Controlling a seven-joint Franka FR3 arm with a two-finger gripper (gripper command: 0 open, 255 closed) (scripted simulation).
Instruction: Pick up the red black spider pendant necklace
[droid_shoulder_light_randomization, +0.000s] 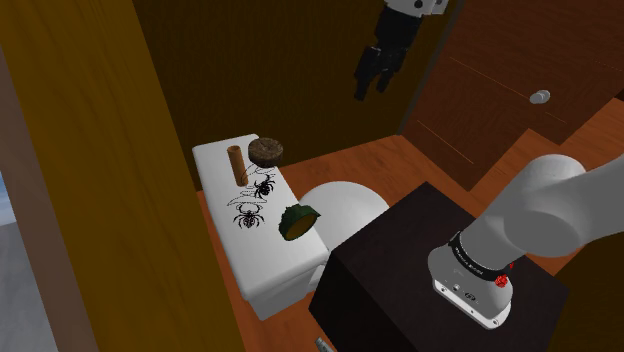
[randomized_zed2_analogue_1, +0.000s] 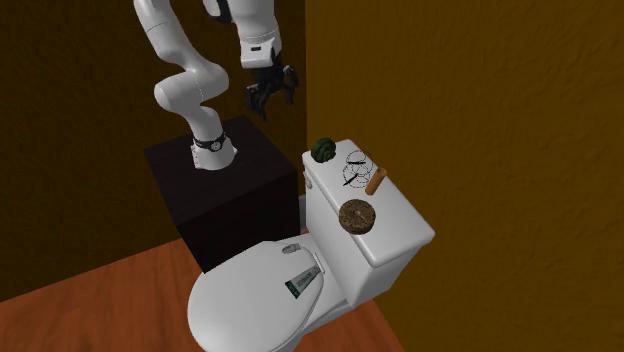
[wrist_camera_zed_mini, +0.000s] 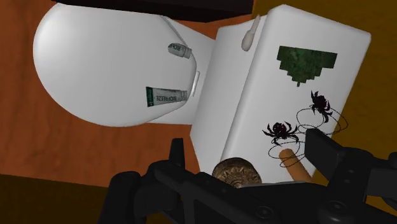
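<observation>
White toilet tank (droid_shoulder_light_randomization: 275, 268): green stepped piece (droid_shoulder_light_randomization: 298, 221) at shoulder view's near end, brown cylinder (droid_shoulder_light_randomization: 237, 163) and round brown disc (droid_shoulder_light_randomization: 266, 150) at far end. Closed toilet lid (droid_shoulder_light_randomization: 345, 205) to shoulder view's right, orange floor (droid_shoulder_light_randomization: 390, 165).

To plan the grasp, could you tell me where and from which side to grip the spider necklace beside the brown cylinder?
Probably the spider pendant, straight down with the open claw. It lies flat on the white tank lid, its chain only thin loops, so the body is the one solid part. Keep clear of the brown cylinder close beside it.
</observation>
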